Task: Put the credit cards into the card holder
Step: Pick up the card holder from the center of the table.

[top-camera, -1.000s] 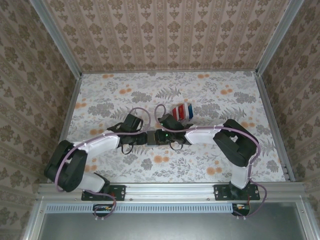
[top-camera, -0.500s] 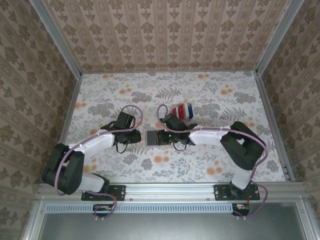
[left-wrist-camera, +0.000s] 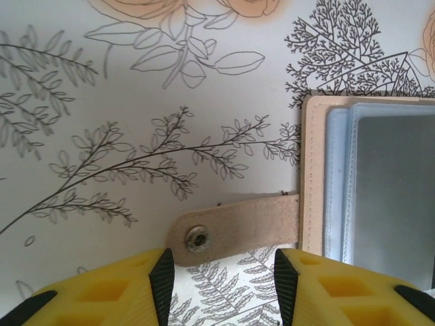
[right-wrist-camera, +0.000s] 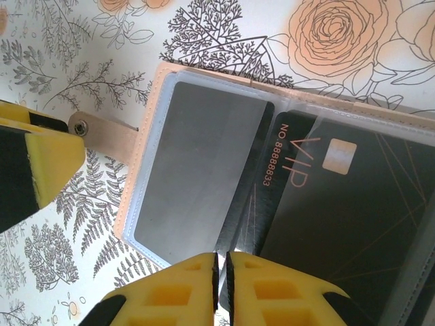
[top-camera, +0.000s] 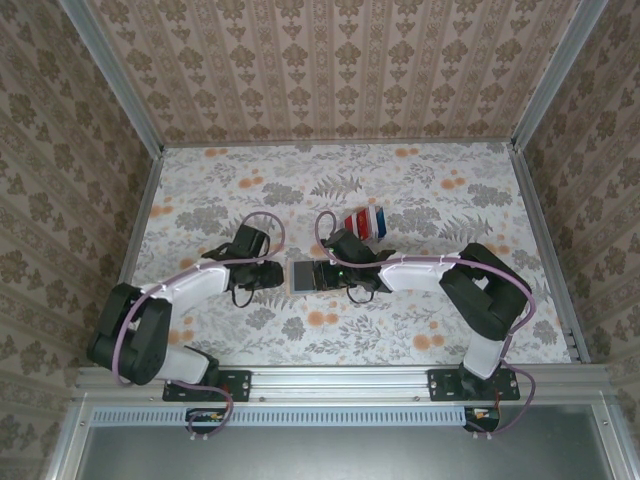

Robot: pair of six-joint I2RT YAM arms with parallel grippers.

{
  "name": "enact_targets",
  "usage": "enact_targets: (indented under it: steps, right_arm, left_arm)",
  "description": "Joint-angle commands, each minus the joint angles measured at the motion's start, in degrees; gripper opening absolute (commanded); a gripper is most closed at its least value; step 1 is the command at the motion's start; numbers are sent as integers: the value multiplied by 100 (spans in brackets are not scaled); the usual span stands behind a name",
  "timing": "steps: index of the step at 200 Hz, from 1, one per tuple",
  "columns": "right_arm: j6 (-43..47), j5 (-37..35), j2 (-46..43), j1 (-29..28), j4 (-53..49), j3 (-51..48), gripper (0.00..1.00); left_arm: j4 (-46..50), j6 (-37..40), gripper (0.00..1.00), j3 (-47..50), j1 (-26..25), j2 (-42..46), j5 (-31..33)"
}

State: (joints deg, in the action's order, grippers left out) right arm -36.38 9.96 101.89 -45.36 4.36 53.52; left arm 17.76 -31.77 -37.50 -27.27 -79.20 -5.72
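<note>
Flowers and ferns are printed all over the worktop [top-camera: 450, 330]. Near its middle, a touch toward the near edge, the card holder [top-camera: 303, 276] lies opened flat, with one arm reaching in from each side. From above it is just a small grey rectangle with a pale rim. The credit cards [top-camera: 365, 221] sit as a small red, white and blue fan just beyond it, toward the far edge and slightly right, close by the right arm's wrist.

The left wrist camera is close enough to show the stitching on the tan skin and the blue-grey pocket lining. It also shows the strap [left-wrist-camera: 234, 229], a tan tab with a metal snap, sticking out from the holder's edge and lying on the worktop. The left tool [left-wrist-camera: 224, 278] is released, its yellow jaws standing apart on either side of the strap's end without touching it.

The right wrist camera gives the other half: a dark card [right-wrist-camera: 340, 210] marked VIP, with a gold chip, lying slantwise at the holder's right pocket. Whether it sits under the clear sleeve I cannot tell. The right tool [right-wrist-camera: 221, 272] is clenched to a hairline gap right at that card's lower corner, and the card looks pinched there. One yellow finger of the left tool shows at the left of that view, beside the strap.
</note>
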Motion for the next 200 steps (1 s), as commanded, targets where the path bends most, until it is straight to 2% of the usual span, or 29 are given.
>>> enact_targets:
  steps: [1, 21, 38, 83, 122, 136, 171, 187, 200]
  right_arm:
    - [-53, 152, 103, -16, 85, -13, 16]
    - [-47, 175, 89, -25, 106, -19, 16]
    - [-33, 150, 104, -18, 76, -15, 16]
    - [-45, 211, 192, -34, 119, 26, 17]
    - [-36, 202, 196, -26, 113, 24, 17]
    - [-32, 204, 216, -31, 87, 39, 17]
    - [-23, 222, 185, -25, 109, 33, 17]
    - [-28, 260, 155, -25, 121, 54, 21]
    - [-19, 270, 96, -25, 136, 43, 25]
  left_arm:
    - [48, -134, 47, 104, 70, 209, 44]
    - [-30, -170, 47, 185, 72, 258, -10]
    - [-219, -210, 47, 234, 241, 224, -247]
    - [-781, -295, 46, 178, 247, -114, -836]
    - [-981, -273, 39, 94, 240, -322, -983]
    - [-989, -260, 33, 88, 243, -324, -987]
    - [-1012, -233, 6, 64, 248, -172, -1075]
    - [-1006, -251, 0, 75, 248, -34, -1156]
    - [-1054, -272, 0, 106, 239, 85, -1311]
